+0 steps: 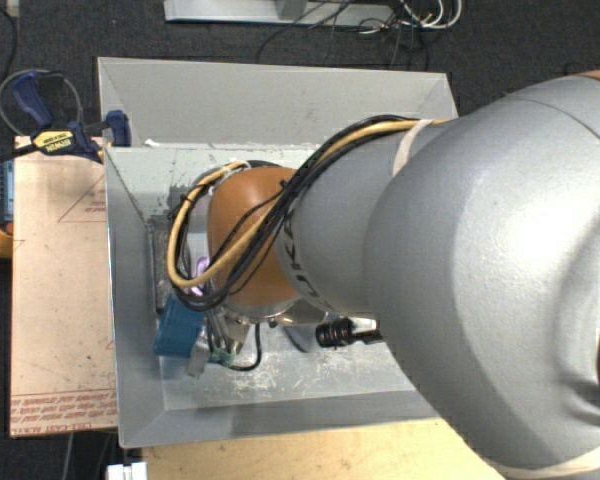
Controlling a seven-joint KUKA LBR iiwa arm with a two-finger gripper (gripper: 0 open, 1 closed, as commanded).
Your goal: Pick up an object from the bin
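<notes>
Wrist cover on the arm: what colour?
The wrist cover is orange-brown, with black and yellow cables looped across it; seen in the camera view.

a blue block [173,330] lies tilted on the bin [310,376] floor, close to the left wall and near the front left corner, its top partly hidden. a black cylinder [342,334] lies on its side near the front middle.
</notes>
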